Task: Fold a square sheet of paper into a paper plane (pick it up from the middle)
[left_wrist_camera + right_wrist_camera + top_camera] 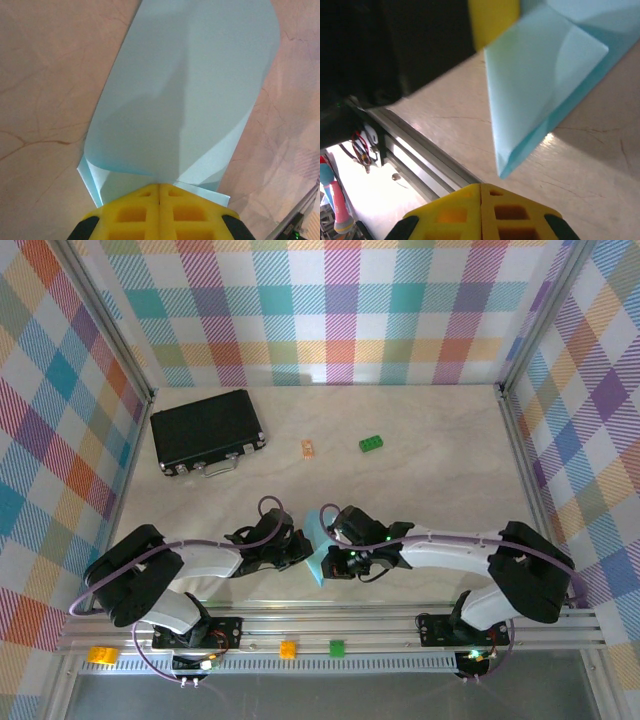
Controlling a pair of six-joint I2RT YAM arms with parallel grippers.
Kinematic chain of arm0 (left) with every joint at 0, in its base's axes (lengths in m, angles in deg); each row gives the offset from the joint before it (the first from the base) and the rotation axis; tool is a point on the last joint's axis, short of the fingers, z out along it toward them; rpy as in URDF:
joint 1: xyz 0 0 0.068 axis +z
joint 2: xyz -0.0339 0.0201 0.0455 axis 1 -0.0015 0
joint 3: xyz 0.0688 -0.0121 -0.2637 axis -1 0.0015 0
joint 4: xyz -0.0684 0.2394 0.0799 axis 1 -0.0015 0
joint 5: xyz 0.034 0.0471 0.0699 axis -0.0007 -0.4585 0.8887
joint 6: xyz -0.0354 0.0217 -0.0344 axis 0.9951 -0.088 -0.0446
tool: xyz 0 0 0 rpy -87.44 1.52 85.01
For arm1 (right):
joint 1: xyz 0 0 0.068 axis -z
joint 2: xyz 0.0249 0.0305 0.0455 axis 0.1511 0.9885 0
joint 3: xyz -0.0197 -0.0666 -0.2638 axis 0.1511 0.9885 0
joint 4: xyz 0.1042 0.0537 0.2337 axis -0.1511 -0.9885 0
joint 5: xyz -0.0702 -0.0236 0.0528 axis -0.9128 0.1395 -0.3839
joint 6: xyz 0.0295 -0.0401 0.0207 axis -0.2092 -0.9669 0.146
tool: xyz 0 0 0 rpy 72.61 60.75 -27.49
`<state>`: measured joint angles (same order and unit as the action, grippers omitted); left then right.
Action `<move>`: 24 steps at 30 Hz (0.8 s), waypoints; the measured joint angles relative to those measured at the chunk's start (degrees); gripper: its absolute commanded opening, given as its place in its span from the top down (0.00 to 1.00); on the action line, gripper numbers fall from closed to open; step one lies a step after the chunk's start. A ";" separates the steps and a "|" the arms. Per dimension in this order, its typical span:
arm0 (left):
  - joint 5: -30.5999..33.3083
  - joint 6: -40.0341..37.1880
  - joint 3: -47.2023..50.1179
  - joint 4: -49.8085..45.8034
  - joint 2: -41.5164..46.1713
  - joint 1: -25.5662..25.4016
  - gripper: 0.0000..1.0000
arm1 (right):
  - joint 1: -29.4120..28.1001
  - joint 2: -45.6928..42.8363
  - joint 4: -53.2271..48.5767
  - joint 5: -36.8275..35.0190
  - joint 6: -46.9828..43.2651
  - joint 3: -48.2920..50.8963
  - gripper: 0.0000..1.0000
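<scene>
Left end effector (160, 189) is clenched on one folded end of the part-folded sheet of paper (185, 90). The sheet sits between the two arms on the near side of the tabletop (420, 490). It's likely thin, light, floppy and easy to crease (pinch the layered folds, not a single ply). Right end effector (481, 189) is closed on nothing, near the sheet's pointed corner. Tabletop looks smooth and glossy, probably slippery. Black case (207, 430) and green brick (372, 443) are well apart, at the far side. Checked walls on three sides.
</scene>
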<state>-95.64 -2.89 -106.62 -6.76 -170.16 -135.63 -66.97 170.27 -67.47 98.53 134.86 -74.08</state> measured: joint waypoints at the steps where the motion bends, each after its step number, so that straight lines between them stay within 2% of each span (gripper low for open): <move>1: 0.94 0.61 0.24 0.00 0.37 -0.46 1.00 | 0.02 -0.07 -0.15 -0.31 0.02 -0.48 0.91; 6: 6.58 4.96 2.54 0.00 3.43 -3.61 1.00 | 0.13 0.87 0.33 -0.66 0.31 -1.62 0.91; 12: 11.30 8.50 4.00 -2.03 6.51 -5.75 1.00 | 0.07 6.60 4.09 1.03 2.67 -1.95 0.95; 17: 12.28 9.31 4.00 -2.71 6.88 -5.92 1.00 | -1.09 10.56 5.16 1.25 3.56 -3.85 0.97; 24: 12.37 9.46 4.00 -2.71 6.88 -5.97 1.00 | -2.80 11.65 6.49 0.85 4.48 -6.56 0.99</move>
<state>-83.27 6.58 -102.62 -9.47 -163.27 -141.59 -69.77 181.92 -60.98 99.38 139.34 -80.64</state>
